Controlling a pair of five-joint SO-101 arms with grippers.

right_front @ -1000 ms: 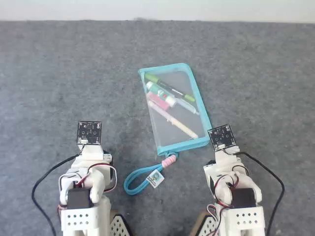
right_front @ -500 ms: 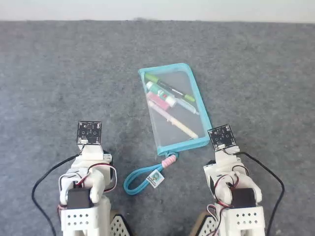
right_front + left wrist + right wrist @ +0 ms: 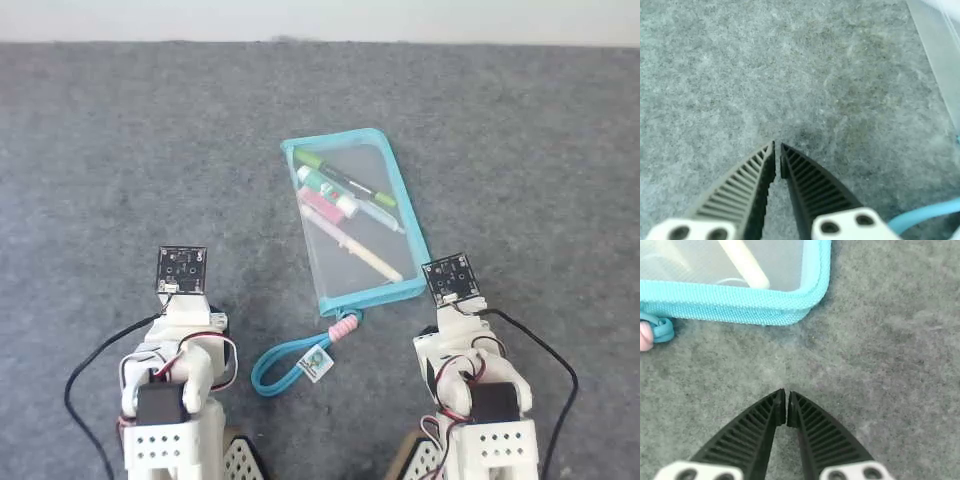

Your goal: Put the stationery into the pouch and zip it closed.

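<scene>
A clear pouch (image 3: 356, 222) with a teal zip border lies flat mid-table, zipped shut, with pens and markers (image 3: 345, 195) inside it. Its teal wrist strap (image 3: 285, 362) with a pink bead trails toward the arms. The left arm sits folded at the near left; its gripper (image 3: 777, 148) is shut over bare felt, with a bit of the strap (image 3: 925, 217) beside it. The right arm sits folded at the near right; its gripper (image 3: 786, 395) is shut on nothing, just short of the pouch's near corner (image 3: 812, 295).
Grey felt (image 3: 130, 150) covers the whole table, with a pale wall edge along the far side. Black cables run from both arm bases at the near edge.
</scene>
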